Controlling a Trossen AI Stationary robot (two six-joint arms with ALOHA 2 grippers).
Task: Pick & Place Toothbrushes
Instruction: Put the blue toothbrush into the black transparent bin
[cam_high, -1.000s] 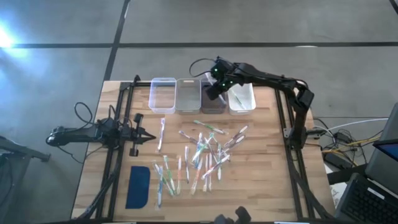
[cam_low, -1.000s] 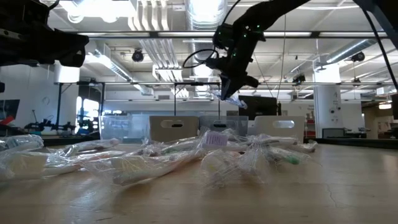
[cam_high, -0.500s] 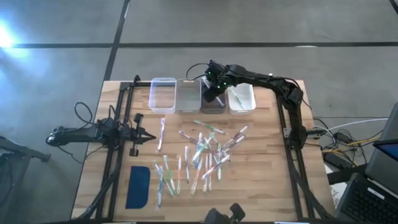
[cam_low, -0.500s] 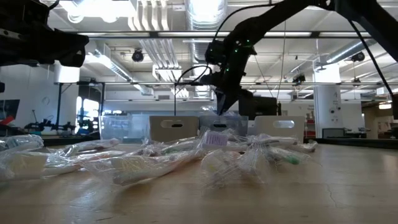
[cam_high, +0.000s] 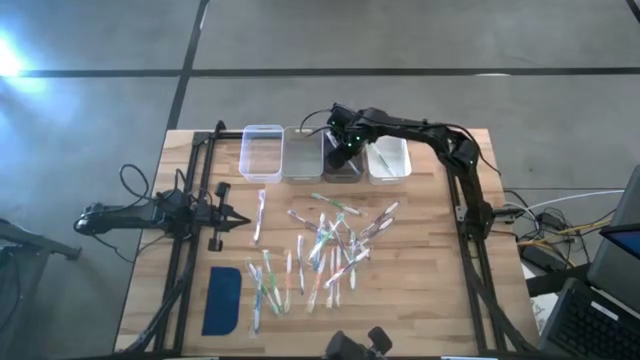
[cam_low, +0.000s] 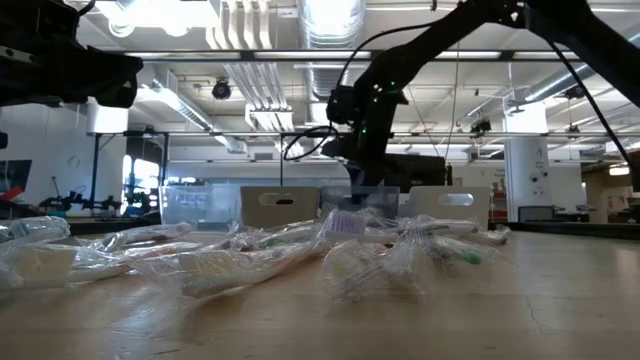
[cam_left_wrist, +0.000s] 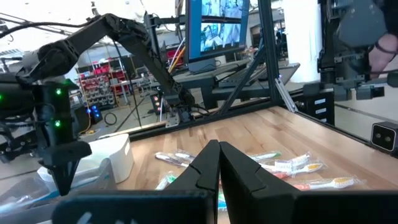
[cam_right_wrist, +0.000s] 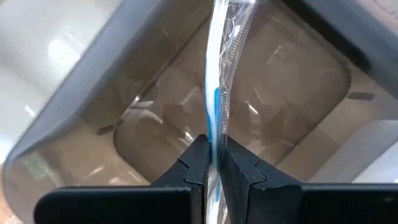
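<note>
I have the right claw (cam_right_wrist: 211, 163) clenched on one wrapped toothbrush (cam_right_wrist: 217, 81), holding it roughly level over the dark bin (cam_high: 342, 166), third in the row of four at the far edge of the table (cam_high: 420, 280). To do this well I would lower until the brush is inside the walls before letting go, so it cannot tip out over the rim. The left claw (cam_left_wrist: 217, 163) waits pinched shut on nothing at the left side, and the other toothbrushes (cam_high: 320, 245) lie scattered mid-table.
</note>
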